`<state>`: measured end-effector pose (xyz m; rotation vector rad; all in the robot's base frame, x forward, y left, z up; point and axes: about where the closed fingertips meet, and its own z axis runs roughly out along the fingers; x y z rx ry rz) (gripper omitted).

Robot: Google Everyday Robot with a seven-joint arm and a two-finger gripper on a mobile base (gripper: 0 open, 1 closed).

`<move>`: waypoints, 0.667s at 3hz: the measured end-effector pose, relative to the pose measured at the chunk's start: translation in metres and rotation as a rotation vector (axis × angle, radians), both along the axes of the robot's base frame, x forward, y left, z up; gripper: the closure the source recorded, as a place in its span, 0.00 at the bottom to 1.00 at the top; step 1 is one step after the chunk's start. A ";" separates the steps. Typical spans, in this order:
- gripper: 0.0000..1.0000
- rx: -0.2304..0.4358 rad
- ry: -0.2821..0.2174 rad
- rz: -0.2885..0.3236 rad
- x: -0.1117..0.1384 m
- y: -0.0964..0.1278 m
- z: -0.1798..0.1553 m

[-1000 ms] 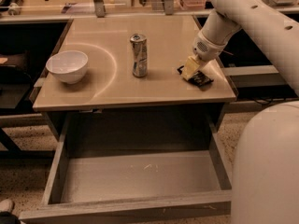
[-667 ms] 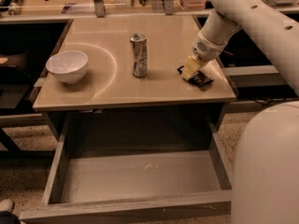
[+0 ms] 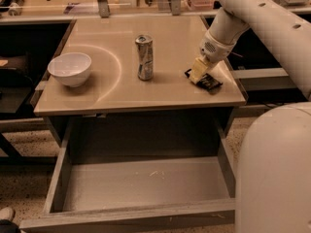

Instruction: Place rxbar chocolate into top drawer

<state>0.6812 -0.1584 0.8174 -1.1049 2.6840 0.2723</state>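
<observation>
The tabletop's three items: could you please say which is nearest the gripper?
The rxbar, flat and black, right beneath the gripper; can and bowl sit farther left.

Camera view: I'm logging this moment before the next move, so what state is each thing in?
drawer: pulled open, rxbar not in it.
rxbar: lying flat on the right side of the table, partly under the gripper.
gripper: down at the rxbar's left end.
can: upright, mid-table.
bowl: right way up, on the table's left side.
</observation>
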 end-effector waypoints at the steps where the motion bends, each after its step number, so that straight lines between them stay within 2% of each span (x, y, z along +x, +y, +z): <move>1: 1.00 0.000 0.000 0.000 0.000 0.000 0.003; 2: 1.00 0.025 -0.002 0.016 -0.034 -0.022 0.026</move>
